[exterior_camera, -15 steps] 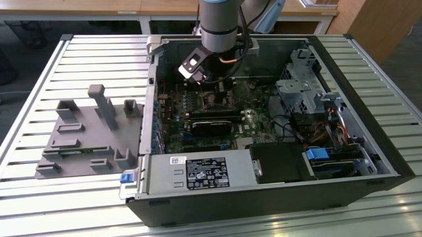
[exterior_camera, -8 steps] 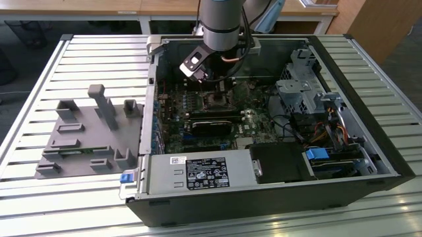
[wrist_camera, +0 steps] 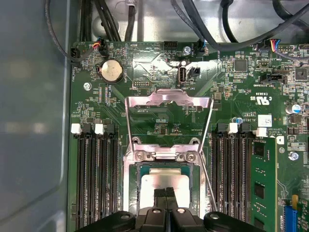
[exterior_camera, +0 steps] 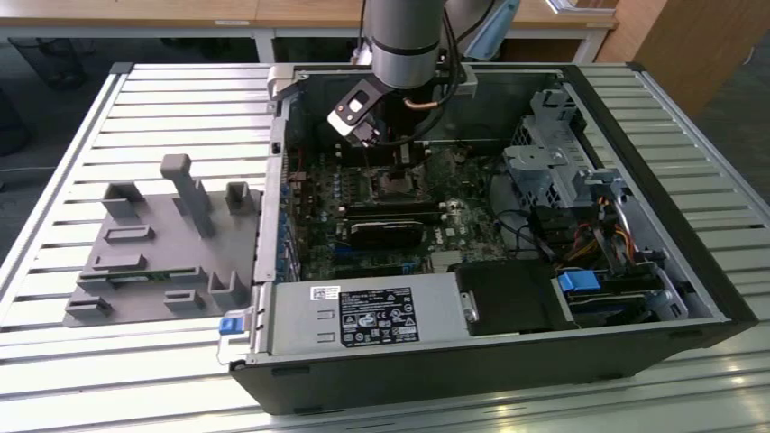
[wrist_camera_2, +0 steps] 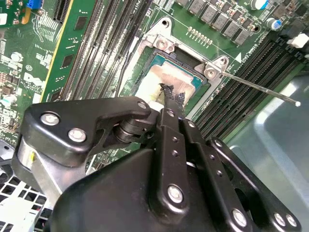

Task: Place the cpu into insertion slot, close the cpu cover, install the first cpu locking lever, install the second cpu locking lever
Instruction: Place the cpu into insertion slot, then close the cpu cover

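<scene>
Green motherboard (wrist_camera: 159,123), cpu (wrist_camera: 149,188) just under closed tool (wrist_camera: 166,192)

The grey cylindrical robot arm (exterior_camera: 403,41) comes straight down at the far edge of the open black computer case (exterior_camera: 481,374). Its last link is upright and its wrist points down into the interior. The black gripper (wrist_camera_2: 170,95), built of bolted linkage bars, hangs from it with its tips lowest. In both wrist views its two slim fingers (wrist_camera: 160,197) are pressed together side by side, with nothing between them.
</scene>
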{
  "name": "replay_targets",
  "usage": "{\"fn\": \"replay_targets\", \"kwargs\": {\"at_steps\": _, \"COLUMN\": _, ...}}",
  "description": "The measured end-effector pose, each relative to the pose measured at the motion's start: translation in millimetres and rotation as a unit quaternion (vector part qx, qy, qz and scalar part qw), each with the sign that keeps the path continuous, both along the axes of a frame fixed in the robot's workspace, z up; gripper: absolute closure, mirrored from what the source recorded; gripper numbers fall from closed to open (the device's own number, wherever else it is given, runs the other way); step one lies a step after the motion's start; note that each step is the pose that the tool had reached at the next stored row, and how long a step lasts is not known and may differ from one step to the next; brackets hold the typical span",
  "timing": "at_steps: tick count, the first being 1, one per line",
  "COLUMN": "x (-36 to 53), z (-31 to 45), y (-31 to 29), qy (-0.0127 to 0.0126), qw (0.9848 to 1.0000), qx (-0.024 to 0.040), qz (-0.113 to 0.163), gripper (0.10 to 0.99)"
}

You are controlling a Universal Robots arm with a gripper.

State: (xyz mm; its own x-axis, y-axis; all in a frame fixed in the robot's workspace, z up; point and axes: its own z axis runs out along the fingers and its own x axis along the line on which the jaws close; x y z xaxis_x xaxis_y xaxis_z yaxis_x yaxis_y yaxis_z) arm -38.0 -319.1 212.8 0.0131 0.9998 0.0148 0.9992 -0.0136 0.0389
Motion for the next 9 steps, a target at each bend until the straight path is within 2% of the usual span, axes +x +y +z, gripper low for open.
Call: {"fn": "replay_targets", "kwargs": {"at_steps": 9, "x": 0.0, "z": 6.4, "y": 0.0, "qy": 0.0015, "qw": 1.0, "qx": 0.0, "qz": 0.0, "gripper": 0.98}}
